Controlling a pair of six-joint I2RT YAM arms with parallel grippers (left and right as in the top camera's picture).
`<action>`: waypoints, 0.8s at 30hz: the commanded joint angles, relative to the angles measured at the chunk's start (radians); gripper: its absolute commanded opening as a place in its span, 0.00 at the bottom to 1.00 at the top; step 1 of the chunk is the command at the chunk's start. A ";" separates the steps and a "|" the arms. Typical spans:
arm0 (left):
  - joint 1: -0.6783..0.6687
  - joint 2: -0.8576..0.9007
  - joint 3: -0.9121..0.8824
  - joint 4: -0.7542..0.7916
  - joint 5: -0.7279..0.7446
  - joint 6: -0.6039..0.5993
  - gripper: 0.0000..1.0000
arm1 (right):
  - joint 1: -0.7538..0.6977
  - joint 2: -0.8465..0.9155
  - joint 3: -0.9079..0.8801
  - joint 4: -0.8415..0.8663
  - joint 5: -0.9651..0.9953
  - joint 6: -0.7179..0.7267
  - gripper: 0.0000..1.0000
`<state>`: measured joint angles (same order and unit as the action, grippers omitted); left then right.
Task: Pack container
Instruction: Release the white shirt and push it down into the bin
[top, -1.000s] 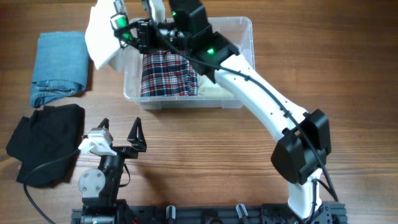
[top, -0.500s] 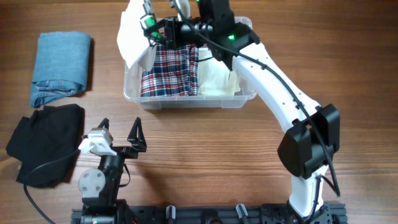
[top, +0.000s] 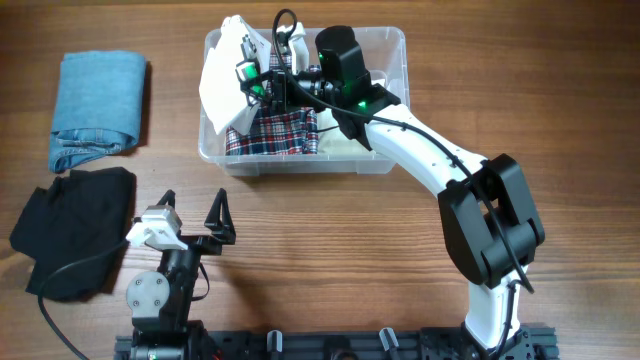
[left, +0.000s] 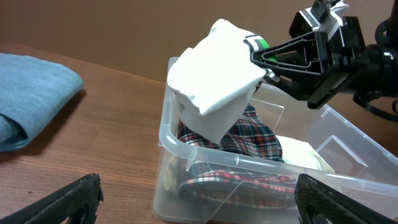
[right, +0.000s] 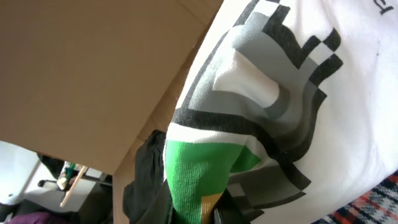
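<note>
Container (top: 392, 62) sits far-centre on the table (top: 330, 260) with a plaid cloth (top: 275, 135) and a cream cloth (top: 345, 147) inside, right gripper (top: 250, 82) clamped on a folded white garment (top: 220, 80) over its left end, left gripper (top: 221, 218) near the front edge, fingers apart, empty.

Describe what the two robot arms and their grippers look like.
Right arm: white links, black joints, green lights, a black cable alongside. Right gripper: black. Left arm: black, grey round disc, white block; left gripper has black triangular fingers.
</note>
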<state>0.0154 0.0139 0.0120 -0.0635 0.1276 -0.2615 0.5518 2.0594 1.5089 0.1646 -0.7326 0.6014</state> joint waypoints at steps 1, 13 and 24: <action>0.009 -0.007 -0.006 -0.003 -0.010 -0.008 1.00 | -0.014 0.006 -0.014 -0.037 0.009 -0.001 0.04; 0.009 -0.007 -0.006 -0.003 -0.010 -0.008 1.00 | -0.088 0.005 -0.014 -0.312 0.137 -0.051 0.45; 0.009 -0.007 -0.006 -0.003 -0.010 -0.008 1.00 | -0.109 -0.127 -0.014 -0.482 0.478 -0.131 0.74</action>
<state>0.0154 0.0139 0.0120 -0.0635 0.1272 -0.2615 0.4614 2.0388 1.4967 -0.2989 -0.4290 0.5392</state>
